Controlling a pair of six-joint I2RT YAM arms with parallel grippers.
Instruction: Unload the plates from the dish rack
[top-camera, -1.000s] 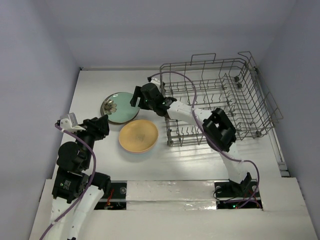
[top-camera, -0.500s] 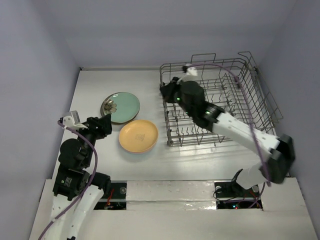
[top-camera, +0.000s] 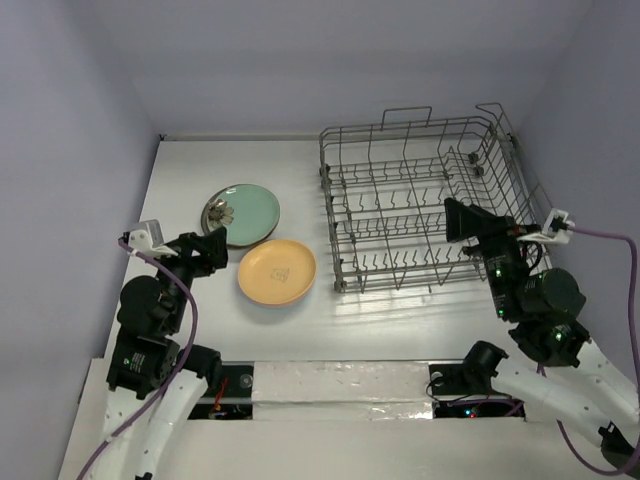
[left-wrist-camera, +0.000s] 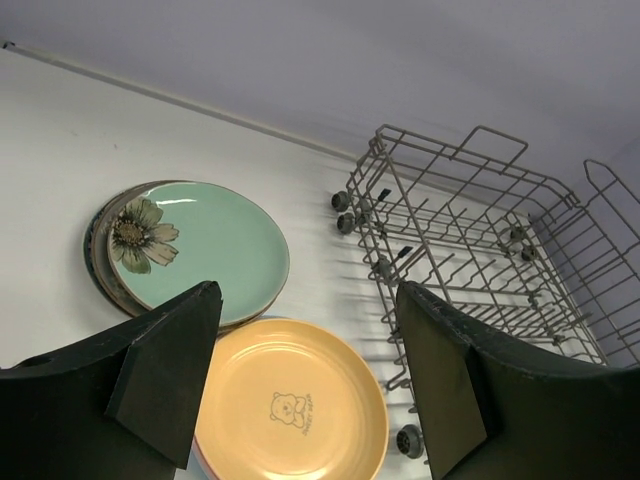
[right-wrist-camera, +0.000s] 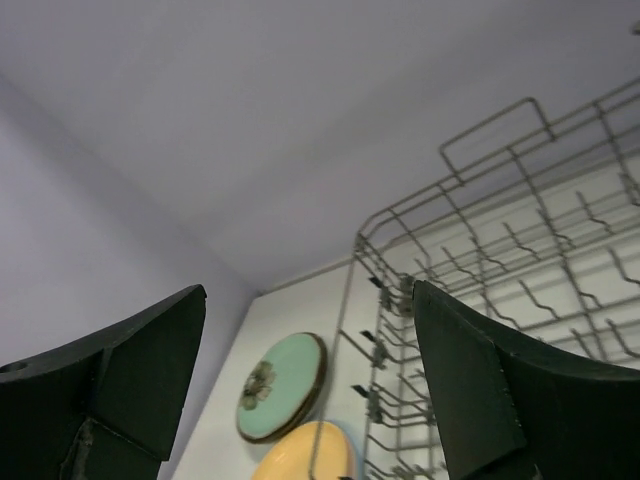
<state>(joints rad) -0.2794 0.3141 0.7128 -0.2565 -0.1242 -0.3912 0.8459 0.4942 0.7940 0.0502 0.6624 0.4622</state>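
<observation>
Step, judged from overhead: unloading looks finished or nearly so, since no plate shows between the tines of the dish rack (top-camera: 420, 200).
Overhead, dish rack: stands on the counter (top-camera: 380, 320) at the right rear.
Overhead, ware out of the rack: a mint green plate (top-camera: 240, 212) with a flower tops a stack left of the rack. An orange-yellow plate (top-camera: 277, 272) lies just beside it, nearer the arms.
Overhead, left gripper (top-camera: 210, 248): hangs just left of the orange-yellow plate, carrying nothing.
Overhead, right gripper (top-camera: 457, 218): hangs over the rack's near right corner, carrying nothing.
Next move: probably only a check of the rack's far rows for a missed plate. If one turns up, it needs a reach down between the tines to pinch its rim.
Left wrist, gripper: released, fingers (left-wrist-camera: 165, 370) spread wide, with both plates and the rack's left end in the gap.
Left wrist, hard to tell: darker rims peek from under the mint green plate, but how many I cannot count. A pale edge under the orange-yellow plate hints at another plate, cut off at the bottom.
Right wrist, gripper: released, fingers wide, nothing between them.
Right wrist, cut off: only the rack's left part shows, with bare tines there. The orange-yellow plate is clipped at the bottom edge.
</observation>
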